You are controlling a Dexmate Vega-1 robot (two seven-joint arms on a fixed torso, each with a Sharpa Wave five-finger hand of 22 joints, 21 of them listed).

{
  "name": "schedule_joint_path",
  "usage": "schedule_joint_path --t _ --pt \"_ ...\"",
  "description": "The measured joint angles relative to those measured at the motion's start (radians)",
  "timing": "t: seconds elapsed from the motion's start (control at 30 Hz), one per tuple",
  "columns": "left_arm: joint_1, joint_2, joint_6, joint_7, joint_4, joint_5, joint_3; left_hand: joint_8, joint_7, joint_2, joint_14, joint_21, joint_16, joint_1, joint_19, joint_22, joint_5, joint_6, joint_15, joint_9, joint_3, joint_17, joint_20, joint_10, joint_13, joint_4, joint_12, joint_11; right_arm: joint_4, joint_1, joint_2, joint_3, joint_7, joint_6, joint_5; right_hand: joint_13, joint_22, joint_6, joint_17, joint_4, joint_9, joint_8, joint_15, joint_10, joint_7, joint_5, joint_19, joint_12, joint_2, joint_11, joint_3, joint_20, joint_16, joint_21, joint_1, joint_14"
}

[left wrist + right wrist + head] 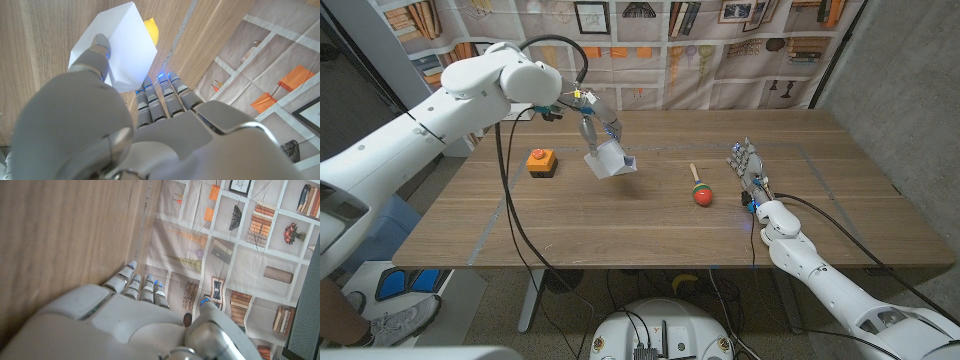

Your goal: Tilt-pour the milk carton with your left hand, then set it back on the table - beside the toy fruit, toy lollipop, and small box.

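My left hand (588,112) grips the white milk carton (607,156) from above and holds it tilted in the air over the middle-left of the table. In the left wrist view the carton (120,47) sits between the thumb and fingers (162,100), and a yellow toy fruit (152,31) peeks out from behind it. The toy lollipop (701,192), with a red head and a short stick, lies to the carton's right. A small orange box (540,162) stands to its left. My right hand (750,170) stands by the table's right side, fingers straight and holding nothing.
The wooden table (650,235) has bare room along its front half and between the lollipop and my right hand. A seam (820,150) runs across the tabletop. A printed bookshelf backdrop (720,40) hangs behind the far edge.
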Motion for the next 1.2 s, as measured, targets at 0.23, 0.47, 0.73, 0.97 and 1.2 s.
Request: schedule_joint_path --t 0.23,0.47,0.73,0.97,1.2 --pt "-0.027 -0.023 -0.012 -0.047 -0.019 0.045 0.023 0.001 0.000 0.004 0.000 0.000 0.000 0.004 0.000 0.000 0.000 0.000 0.000 0.000 -0.003 0.000 0.000 0.000 0.005 -0.003 0.000 0.000 0.017 -0.002 0.007 0.007 0.014 0.022 0.011 0.000 0.000 0.000 0.000 0.000 0.000 0.000 0.000 0.000 0.000 0.000 0.004 0.000 0.000 0.000 0.000 0.004 0.000 0.000 0.000 0.000" --pt "-0.046 -0.040 -0.030 -0.092 -0.028 0.087 0.039 0.001 0.000 0.004 0.007 0.000 0.004 0.004 0.000 0.000 0.000 0.000 0.000 0.000 -0.007 0.005 0.000 0.000 0.008 -0.001 0.000 0.000 0.034 -0.006 0.014 0.014 0.023 0.040 0.022 0.000 0.000 0.000 0.000 0.000 0.000 0.000 0.000 0.000 0.000 0.000 0.007 0.000 0.000 0.000 0.000 0.007 0.000 0.000 0.000 0.000" --pt "-0.054 -0.058 -0.033 -0.123 -0.060 0.166 0.053 0.002 0.000 0.008 0.007 0.000 0.004 0.000 0.004 0.000 0.000 0.000 0.000 0.000 -0.010 0.005 -0.004 0.004 0.010 -0.004 0.000 -0.003 0.054 -0.009 0.022 0.019 0.037 0.052 0.032 0.000 0.000 0.000 0.000 0.000 0.000 0.000 0.007 0.000 0.000 0.000 0.007 0.000 0.000 0.000 0.000 0.007 0.000 0.000 0.000 -0.007" --pt "-0.049 -0.067 -0.033 -0.139 -0.082 0.238 0.058 0.007 -0.002 0.009 0.011 0.000 0.004 -0.001 0.009 0.005 0.000 -0.002 0.004 0.000 -0.013 0.005 0.002 0.003 0.014 -0.001 0.000 -0.003 0.078 -0.009 0.032 0.022 0.057 0.069 0.045 0.000 0.000 0.005 0.000 0.000 0.000 0.000 0.007 0.000 -0.005 0.000 0.007 0.000 0.000 0.000 0.000 0.007 0.000 0.000 0.000 -0.007" --pt "-0.032 -0.080 -0.039 -0.144 -0.110 0.314 0.066 0.011 -0.002 0.009 0.016 0.000 0.008 -0.001 0.014 0.005 -0.001 -0.002 -0.002 0.000 -0.021 0.005 -0.004 0.013 0.015 -0.001 -0.001 -0.002 0.095 -0.005 0.039 0.025 0.068 0.080 0.053 0.000 0.000 0.005 0.000 0.000 0.000 0.000 0.007 0.000 -0.005 0.000 0.007 0.000 0.000 0.000 0.000 0.007 0.000 0.000 0.000 -0.007"
